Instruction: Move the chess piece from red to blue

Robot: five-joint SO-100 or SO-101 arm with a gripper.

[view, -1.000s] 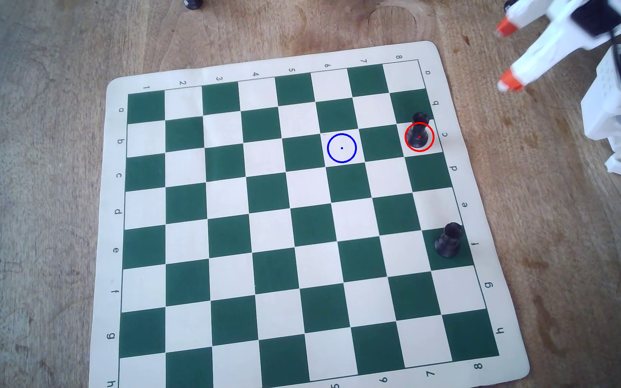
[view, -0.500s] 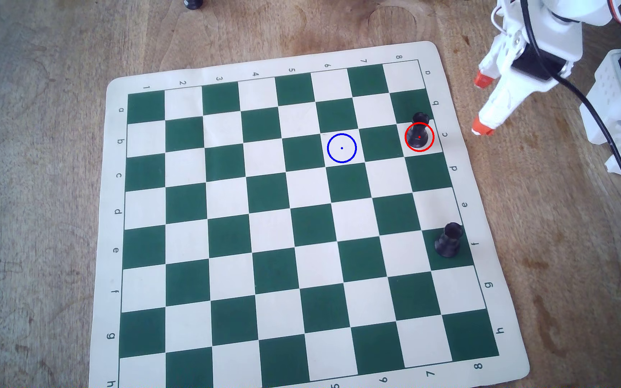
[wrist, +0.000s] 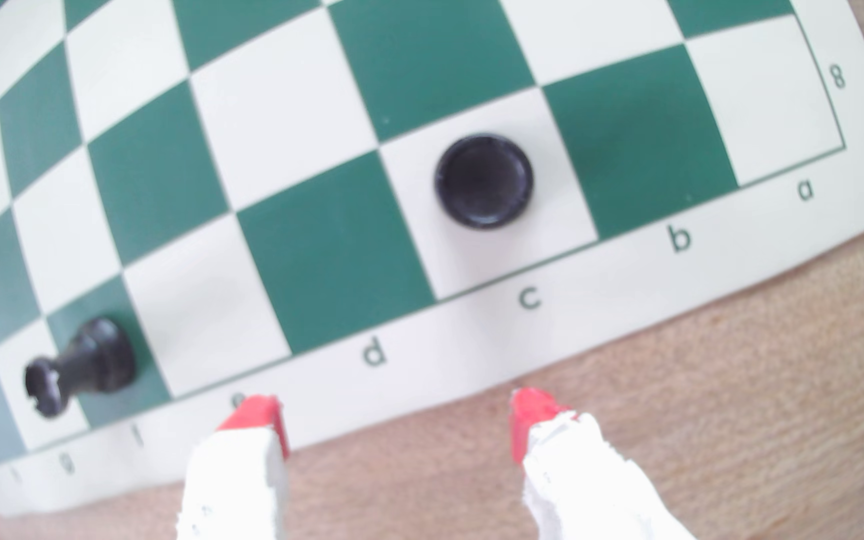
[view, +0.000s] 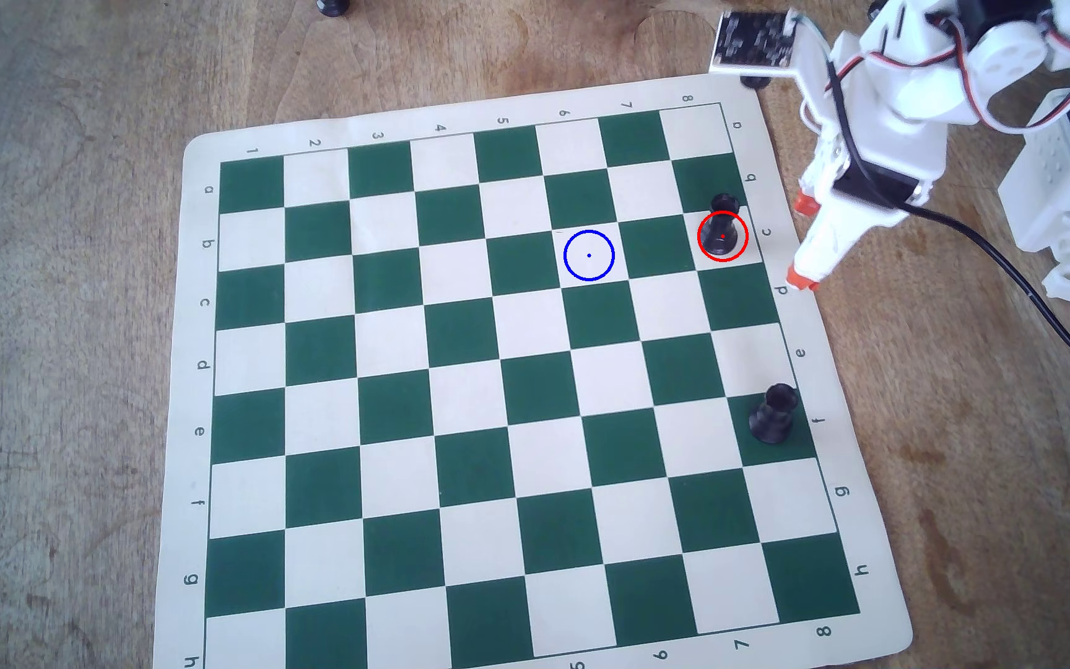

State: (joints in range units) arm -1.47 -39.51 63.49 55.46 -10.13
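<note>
Letters a–h, numbers 1–8 on the chessboard (view: 770, 96) border.

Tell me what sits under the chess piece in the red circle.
The chess piece stands on a white square at the board's edge by the letter c. Its base hides the square's middle. The hand is open, short of it.

- The chess piece (view: 722, 226): small, black, upright, inside red (view: 741, 219), upper right of the overhead view.
- Blue (view: 568, 244): an empty ring left of it.
</note>
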